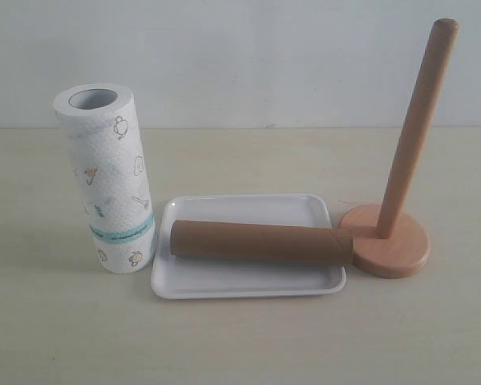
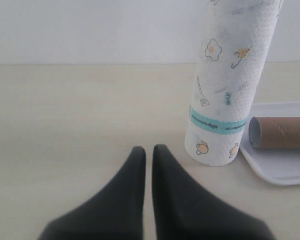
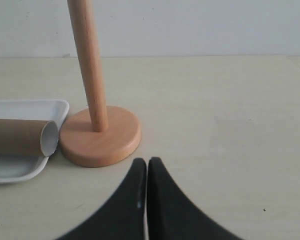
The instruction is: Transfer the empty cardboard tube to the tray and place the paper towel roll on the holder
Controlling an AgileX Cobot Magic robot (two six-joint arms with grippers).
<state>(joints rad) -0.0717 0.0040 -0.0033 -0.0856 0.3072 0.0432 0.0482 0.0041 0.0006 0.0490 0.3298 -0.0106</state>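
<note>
The brown cardboard tube [image 1: 260, 242] lies lengthwise in the white tray [image 1: 248, 285], one end reaching past the tray's right rim towards the holder. The paper towel roll [image 1: 108, 180] stands upright on the table left of the tray. The wooden holder [image 1: 389, 241] stands right of the tray, its dowel bare. Neither gripper shows in the exterior view. My left gripper [image 2: 148, 149] is shut and empty, short of the roll [image 2: 225, 90]. My right gripper [image 3: 146, 161] is shut and empty, well short of the holder's base [image 3: 100, 137]. The tube [image 3: 20, 136] and tray [image 3: 20, 170] lie beside it.
A pale wall runs behind the light table. The left wrist view also catches the tube's open end [image 2: 280, 132] and a corner of the tray [image 2: 277, 172].
</note>
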